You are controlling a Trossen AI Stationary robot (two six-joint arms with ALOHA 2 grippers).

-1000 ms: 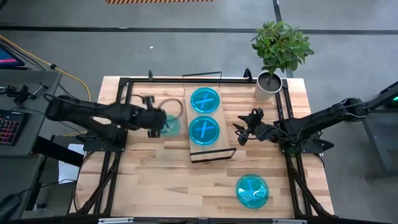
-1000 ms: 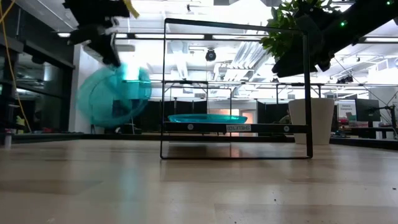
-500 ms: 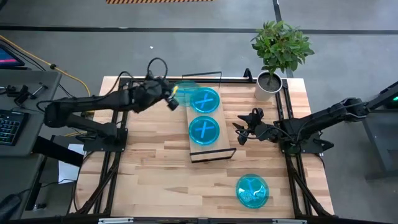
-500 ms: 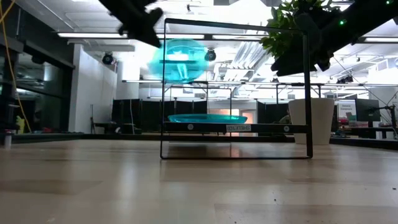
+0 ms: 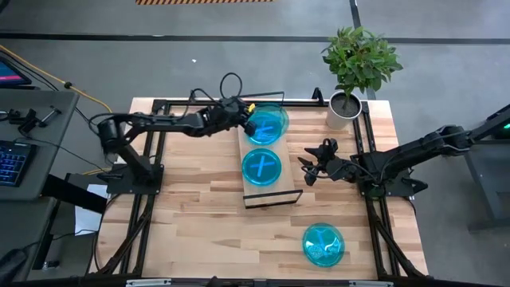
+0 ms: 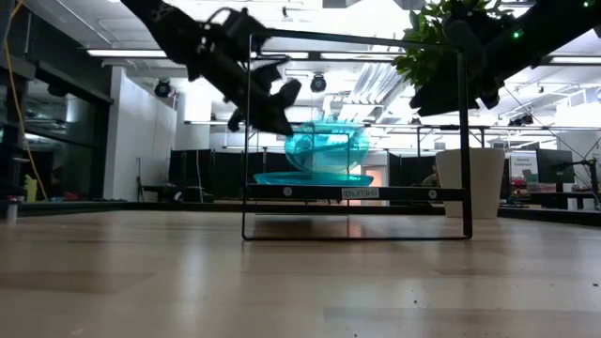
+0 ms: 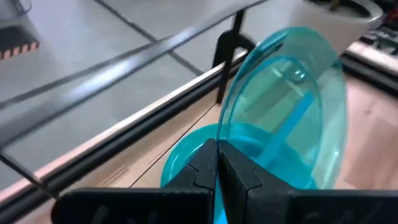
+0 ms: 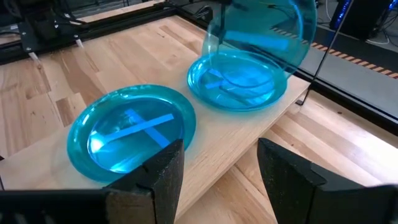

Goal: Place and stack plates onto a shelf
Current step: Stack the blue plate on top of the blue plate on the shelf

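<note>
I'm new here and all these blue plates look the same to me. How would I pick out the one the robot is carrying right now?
Find the light-wood shelf in the middle of the table, with two plates lying flat on it. At its end nearest the potted plant, the left gripper pinches a plate by its rim. It is the only one tilted up in the air, above the flat plate there.

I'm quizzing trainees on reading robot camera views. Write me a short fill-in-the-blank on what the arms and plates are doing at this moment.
1. The left end effector is shut on a tilted ____, above the far plate on the shelf.
2. The number of plates lying flat on the shelf is ____.
3. The right end effector waits beside the shelf with its fingers ____.
4. A lone plate lies on the ____, nearer the right arm.

Missing words: plate; two; open; table
</note>
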